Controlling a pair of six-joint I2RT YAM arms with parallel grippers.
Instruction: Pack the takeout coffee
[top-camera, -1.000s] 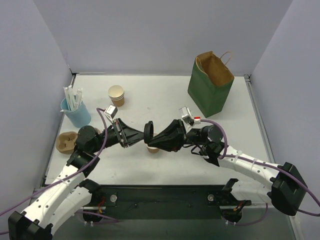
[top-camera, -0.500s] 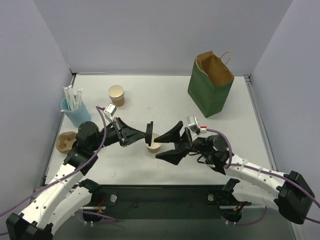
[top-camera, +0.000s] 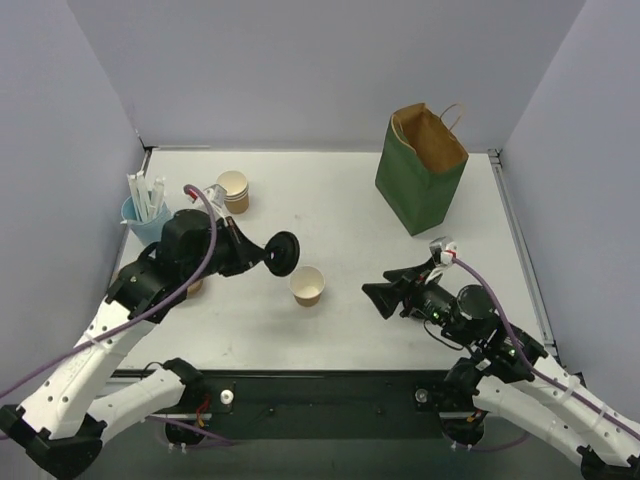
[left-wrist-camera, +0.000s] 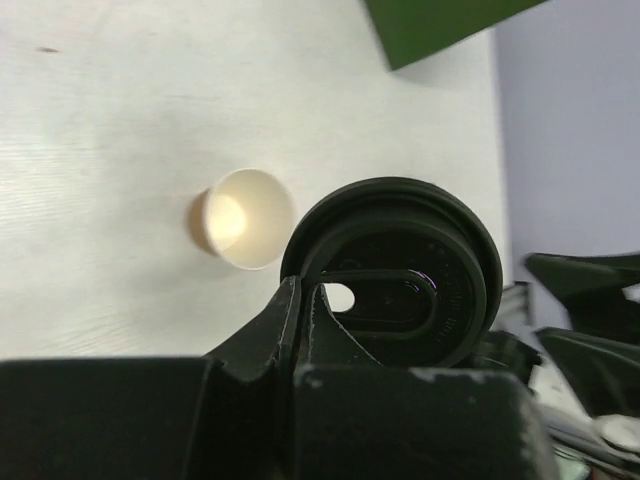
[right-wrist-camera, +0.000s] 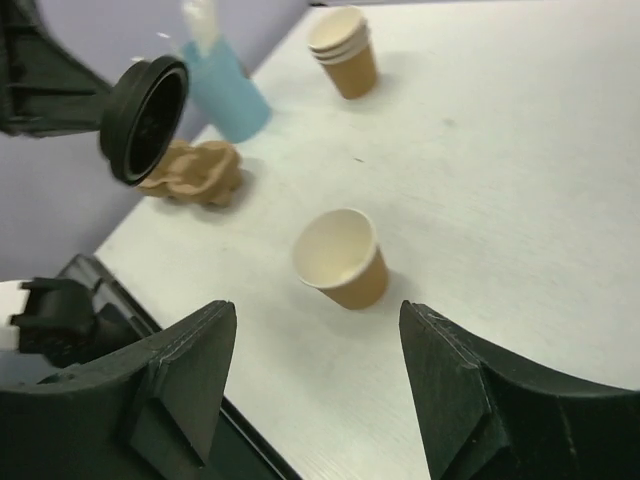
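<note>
Left gripper (top-camera: 271, 254) is clamping 1 black lid (left-wrist-camera: 400, 270) on edge, near 1 lidless paper cup (top-camera: 307, 285); right gripper (top-camera: 385, 290) is hanging spread wide, grasping nothing.

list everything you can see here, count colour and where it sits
green paper bag: 1, green outside, brown inside, far right of the table, upright and open
lidless brown paper cup: 1, cream inside, table centre, upright
stack of brown paper cups: 1 stack, cream inside, far left
light blue cup: 1, left edge
white wrapped sticks: several, standing in the light blue cup
brown moulded cardboard cup carrier: 1, beside the light blue cup
round black plastic lid: 1, in the air left of the lidless cup
white table: 1
left gripper: black, shut on the lid's rim
right gripper: black, open, empty, right of the lidless cup
</note>
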